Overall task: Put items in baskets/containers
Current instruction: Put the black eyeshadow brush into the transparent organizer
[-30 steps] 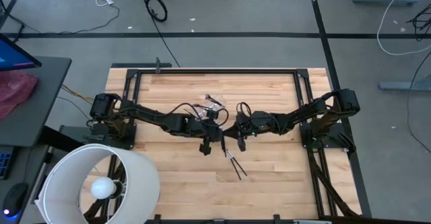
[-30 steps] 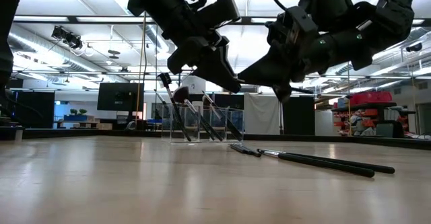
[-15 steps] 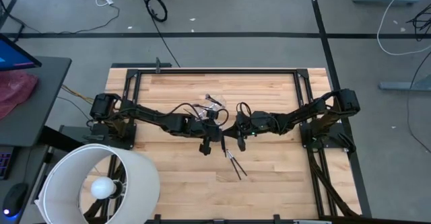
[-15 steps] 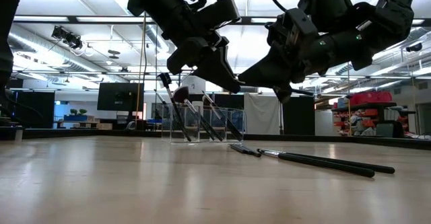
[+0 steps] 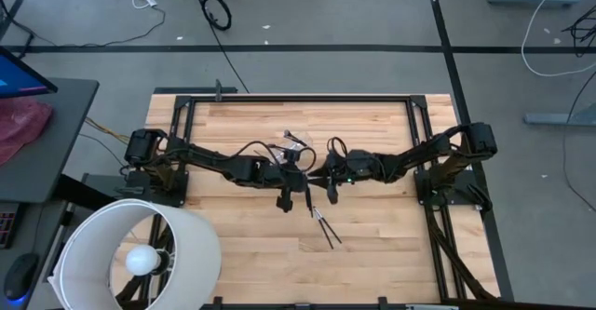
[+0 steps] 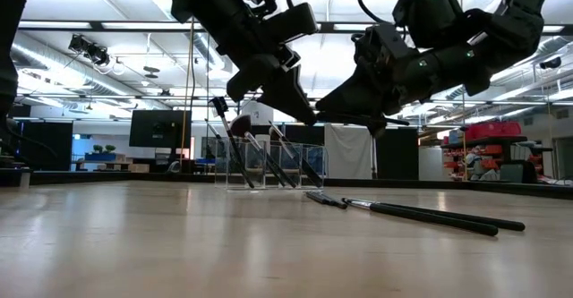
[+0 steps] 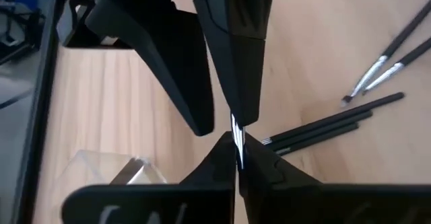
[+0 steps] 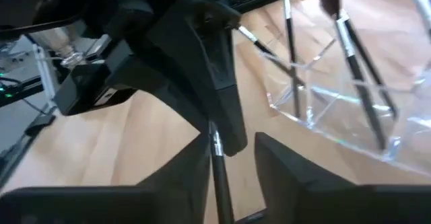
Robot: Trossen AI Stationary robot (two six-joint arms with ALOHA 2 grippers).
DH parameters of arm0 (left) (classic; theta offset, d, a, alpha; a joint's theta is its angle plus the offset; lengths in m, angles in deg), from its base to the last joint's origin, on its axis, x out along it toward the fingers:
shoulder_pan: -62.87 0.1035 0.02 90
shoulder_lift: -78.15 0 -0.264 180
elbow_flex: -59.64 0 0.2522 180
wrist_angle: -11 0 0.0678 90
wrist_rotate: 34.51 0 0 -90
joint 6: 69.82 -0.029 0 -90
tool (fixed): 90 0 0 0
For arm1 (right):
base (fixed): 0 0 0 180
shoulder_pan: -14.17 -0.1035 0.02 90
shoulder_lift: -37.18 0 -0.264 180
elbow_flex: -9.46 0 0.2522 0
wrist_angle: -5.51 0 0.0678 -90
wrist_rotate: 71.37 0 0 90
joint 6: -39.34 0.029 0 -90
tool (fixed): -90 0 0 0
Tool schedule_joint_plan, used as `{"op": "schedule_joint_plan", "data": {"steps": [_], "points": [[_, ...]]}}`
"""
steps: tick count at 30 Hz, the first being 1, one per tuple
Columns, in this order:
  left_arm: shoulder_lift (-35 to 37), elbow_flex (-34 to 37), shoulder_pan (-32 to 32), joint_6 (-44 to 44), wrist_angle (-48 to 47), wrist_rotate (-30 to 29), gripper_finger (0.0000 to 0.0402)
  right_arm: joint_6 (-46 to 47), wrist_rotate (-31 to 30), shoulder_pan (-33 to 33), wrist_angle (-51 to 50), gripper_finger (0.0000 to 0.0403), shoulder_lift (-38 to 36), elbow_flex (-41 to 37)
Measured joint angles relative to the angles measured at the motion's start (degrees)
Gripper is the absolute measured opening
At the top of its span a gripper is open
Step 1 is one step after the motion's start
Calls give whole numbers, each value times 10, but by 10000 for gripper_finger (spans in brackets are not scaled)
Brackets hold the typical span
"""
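Brushes are what you are handling here, and one slim brush (image 8: 216, 158) is sitting between both pincers above the middle of the wooden table (image 5: 372, 245). Your left pincer (image 7: 236, 161) is pressing its two fingers together on that brush, with the silver ferrule glinting right at its tips. Your right pincer (image 8: 232, 147) is facing the left one tip to tip, and its fingers (image 8: 276, 158) are standing apart on either side of the handle without pinching it, so only the left one is doing the gripping. In the low view both pincers are hanging clear of the tabletop, nose to nose. The clear plastic cup (image 6: 269, 166) is standing just beyond the left pincer, on the far side of it from your low camera, and several brushes in the cup (image 8: 350, 46) are leaning upright against its rim with their bristle ends up. The loose brushes on the table (image 5: 326, 227) are lying flat just below and in front of the two pincers, nearer the right one, crossing in a narrow bundle. The white lampshade (image 5: 182, 245) is sitting in front of the left arm, at the table's corner.
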Motion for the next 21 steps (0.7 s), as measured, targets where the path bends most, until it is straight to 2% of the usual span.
{"op": "schedule_joint_plan", "data": {"steps": [7,10,16,21], "points": [[7,-1,4,-5,-26,-72,5,-74,-5,8,6,161,-18,0],[24,-3,12,-6,-56,-83,4,-111,-4,14,17,171,-36,0],[59,-45,33,-7,-151,-115,3,-205,-19,27,19,183,-82,0],[73,-104,68,-20,-281,-120,2,-253,-38,30,-13,183,-114,0]]}}
